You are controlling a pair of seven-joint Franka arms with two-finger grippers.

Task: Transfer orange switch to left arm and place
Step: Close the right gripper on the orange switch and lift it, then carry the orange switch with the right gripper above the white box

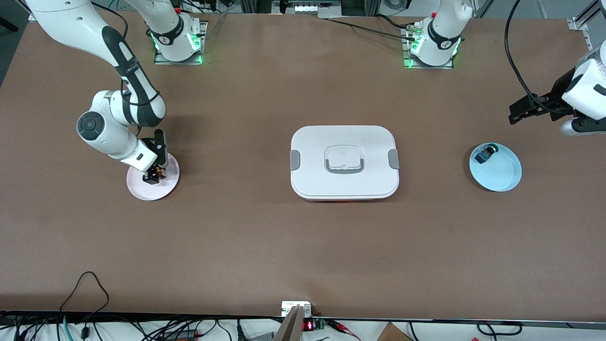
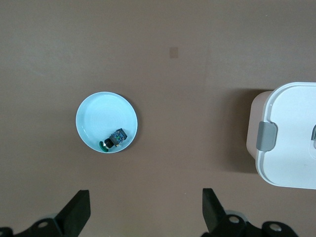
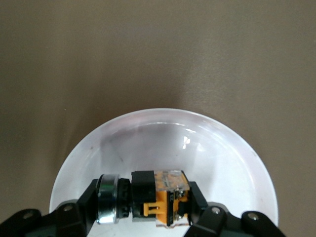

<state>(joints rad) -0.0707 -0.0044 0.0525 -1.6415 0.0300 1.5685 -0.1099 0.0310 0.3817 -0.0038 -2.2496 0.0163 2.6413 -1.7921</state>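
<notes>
The orange switch [image 1: 154,175] [image 3: 159,199], black with orange sides and a round metal-rimmed cap, lies on its side on a pale pink plate [image 1: 142,190] [image 3: 163,138] toward the right arm's end of the table. My right gripper [image 1: 154,178] [image 3: 145,200] is down on that plate and shut on the switch, one finger at the cap end and one at the orange end. My left gripper [image 1: 519,112] [image 2: 145,197] waits open and empty, up over the table at the left arm's end. The white box [image 1: 312,142] [image 2: 291,123] sits mid-table between the two plates.
A light blue plate [image 1: 503,173] [image 2: 101,116] at the left arm's end holds a small blue-and-black component with a green cap [image 1: 483,155] [image 2: 117,138]. Cables and electronics [image 1: 303,322] line the table edge nearest the front camera.
</notes>
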